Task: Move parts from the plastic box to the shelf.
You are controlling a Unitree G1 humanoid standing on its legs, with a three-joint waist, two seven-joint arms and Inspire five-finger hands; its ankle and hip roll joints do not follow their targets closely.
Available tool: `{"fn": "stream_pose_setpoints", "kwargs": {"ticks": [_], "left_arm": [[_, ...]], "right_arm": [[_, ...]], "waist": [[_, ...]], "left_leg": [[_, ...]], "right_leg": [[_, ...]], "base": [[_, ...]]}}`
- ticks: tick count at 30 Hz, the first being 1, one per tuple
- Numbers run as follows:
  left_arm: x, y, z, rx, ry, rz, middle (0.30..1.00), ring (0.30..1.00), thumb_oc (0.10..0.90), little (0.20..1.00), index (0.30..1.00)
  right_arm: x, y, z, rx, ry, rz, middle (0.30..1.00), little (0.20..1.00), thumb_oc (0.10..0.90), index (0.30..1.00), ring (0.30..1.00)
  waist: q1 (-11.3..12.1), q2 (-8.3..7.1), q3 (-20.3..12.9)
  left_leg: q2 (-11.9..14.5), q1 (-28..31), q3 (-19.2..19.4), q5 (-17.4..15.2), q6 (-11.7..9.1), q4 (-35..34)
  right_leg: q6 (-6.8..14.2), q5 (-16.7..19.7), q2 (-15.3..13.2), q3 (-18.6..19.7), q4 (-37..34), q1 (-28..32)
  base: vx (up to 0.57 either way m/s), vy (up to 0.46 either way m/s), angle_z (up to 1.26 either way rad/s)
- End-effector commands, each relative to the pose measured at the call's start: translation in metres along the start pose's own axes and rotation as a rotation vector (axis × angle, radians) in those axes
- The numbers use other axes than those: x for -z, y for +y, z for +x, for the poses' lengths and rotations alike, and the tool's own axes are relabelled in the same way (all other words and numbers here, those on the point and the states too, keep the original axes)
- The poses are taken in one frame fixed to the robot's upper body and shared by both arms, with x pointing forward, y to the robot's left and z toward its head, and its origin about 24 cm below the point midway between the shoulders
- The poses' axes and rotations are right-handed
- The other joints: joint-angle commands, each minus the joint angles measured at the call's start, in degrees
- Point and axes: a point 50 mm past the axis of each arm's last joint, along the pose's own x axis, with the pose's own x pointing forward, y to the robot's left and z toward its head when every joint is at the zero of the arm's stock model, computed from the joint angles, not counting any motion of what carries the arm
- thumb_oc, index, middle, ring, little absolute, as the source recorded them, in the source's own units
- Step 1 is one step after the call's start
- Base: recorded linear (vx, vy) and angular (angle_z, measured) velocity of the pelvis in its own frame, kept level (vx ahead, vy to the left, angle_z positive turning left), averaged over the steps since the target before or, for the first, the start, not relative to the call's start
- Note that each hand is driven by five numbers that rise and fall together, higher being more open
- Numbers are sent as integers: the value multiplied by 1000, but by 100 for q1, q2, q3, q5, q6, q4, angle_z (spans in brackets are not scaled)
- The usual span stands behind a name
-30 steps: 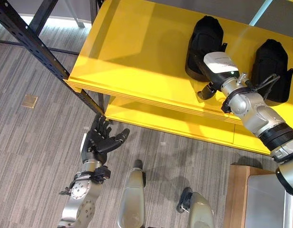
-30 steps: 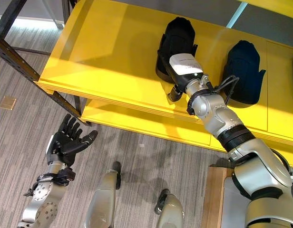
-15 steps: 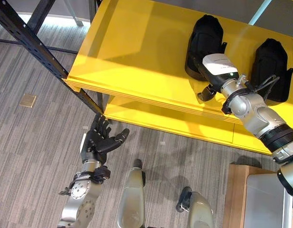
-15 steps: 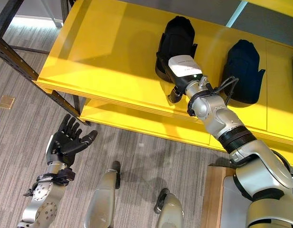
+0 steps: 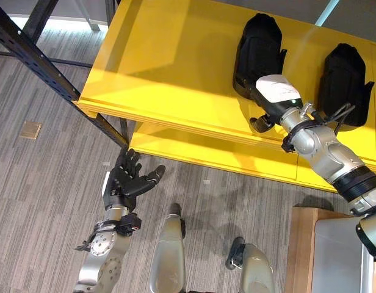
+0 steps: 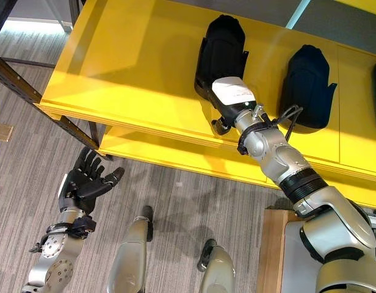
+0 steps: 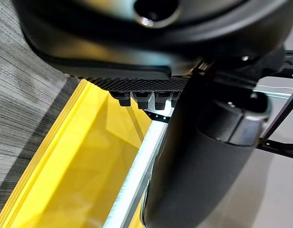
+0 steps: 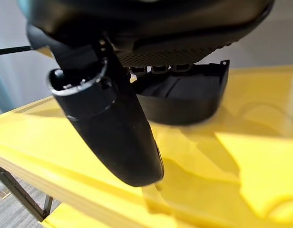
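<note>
I am seeing a black part point(image 6: 220, 47) lying on the yellow shelf point(image 5: 169, 67), with a second part point(image 6: 307, 82) well apart to its right. My right hand point(image 6: 232, 97) is hovering at the near end of the first part; in its wrist view the part point(image 8: 184, 97) is sitting just past the fingers point(image 8: 158, 68), which are reaching out straight and not closing on it. My left hand point(image 5: 128, 180) is hanging low over the floor point(image 5: 41, 177), fingers spread apart and holding nothing.

no readable text, labels, numbers or signs anywhere
</note>
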Motion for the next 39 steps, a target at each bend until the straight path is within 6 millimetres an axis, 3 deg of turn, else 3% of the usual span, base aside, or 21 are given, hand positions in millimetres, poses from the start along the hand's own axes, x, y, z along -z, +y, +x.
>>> {"fn": "stream_pose_setpoints", "kwargs": {"ticks": [1,28,34,39], "left_arm": [[-38,-5,0,45,-201,21,1000,1000,900,1000,1000],[-37,-3,-1,25,-203,20,1000,1000,900,1000,1000],[-40,-2,0,21,-211,27,1000,1000,900,1000,1000],[-41,0,0,12,-215,28,1000,1000,900,1000,1000]], "right_arm": [[5,-42,-1,171,-8,-4,1000,1000,900,1000,1000],[14,-25,-16,154,24,32,1000,1000,900,1000,1000],[10,-39,-19,209,-9,9,1000,1000,900,1000,1000],[-4,-76,-26,365,-89,0,1000,1000,900,1000,1000]], "waist": [[-11,91,-287],[-122,115,-257],[-152,98,-300],[-168,85,-342]], "left_leg": [[489,125,-332,-69,-260,-43],[488,145,-320,-44,-259,-88],[507,155,-323,-46,-272,-107],[539,175,-317,-54,-270,-102]], "right_leg": [[-250,-40,93,253,-89,351],[-253,-61,91,275,-14,302],[-251,-58,111,300,-32,292],[-263,-75,138,327,-9,264]], "base": [[0,0,0],[0,-1,0],[0,0,0],[0,0,0]]}}
